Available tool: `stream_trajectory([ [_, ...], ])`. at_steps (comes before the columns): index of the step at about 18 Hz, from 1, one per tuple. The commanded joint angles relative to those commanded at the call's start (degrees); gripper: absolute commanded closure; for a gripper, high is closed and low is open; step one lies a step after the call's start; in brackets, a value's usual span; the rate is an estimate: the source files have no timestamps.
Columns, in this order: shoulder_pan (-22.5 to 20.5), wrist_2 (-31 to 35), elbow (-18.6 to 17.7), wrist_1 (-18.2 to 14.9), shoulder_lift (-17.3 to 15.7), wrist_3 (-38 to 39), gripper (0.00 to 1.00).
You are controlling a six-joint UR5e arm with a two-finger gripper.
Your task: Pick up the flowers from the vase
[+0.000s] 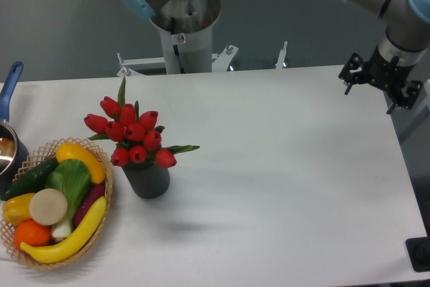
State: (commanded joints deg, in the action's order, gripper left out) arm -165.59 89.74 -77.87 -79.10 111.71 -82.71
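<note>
A grey wall stands behind a white desk (282,166) that fills most of the view. At the far left edge, a pot (9,152) with a blue handle sits partly out of frame. Just beside it, at the desk's front left corner, a wicker basket (104,216) holds assorted vegetables, among them yellow, green, orange and purple pieces. Immediately right of the basket stands the vase (148,181), dark grey, upright, close to the basket's rim; contact between the two cannot be confirmed. The flowers (133,132), a bunch of red tulip buds with green leaves, are seated in the vase's mouth and rise above it. Behind the desk, centre left, the arm's grey base column (180,31) is mounted. At the far right, well apart from the vase, the arm descends to the black tool (376,82) above the desk's rear right corner. Its fingers are spread; nothing is seen in it.
</note>
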Motion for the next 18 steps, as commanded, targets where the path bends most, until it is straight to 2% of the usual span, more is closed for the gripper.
stream_trajectory([
  [7, 0.52, -0.17, -0.61, 0.52, 0.36, 0.17, 0.0],
  [9, 1.93, -0.18, -1.66, 4.2, -0.44, 0.26, 0.0],
  [11, 3.16, -0.88, -3.77, 5.27, -1.05, 1.31, 0.0],
  [14, 4.3, -8.4, -4.65, 5.27, -2.8, 3.07, 0.0],
  [18, 6.84, -19.57, -6.85, 6.49, -4.48, 11.07, 0.0],
])
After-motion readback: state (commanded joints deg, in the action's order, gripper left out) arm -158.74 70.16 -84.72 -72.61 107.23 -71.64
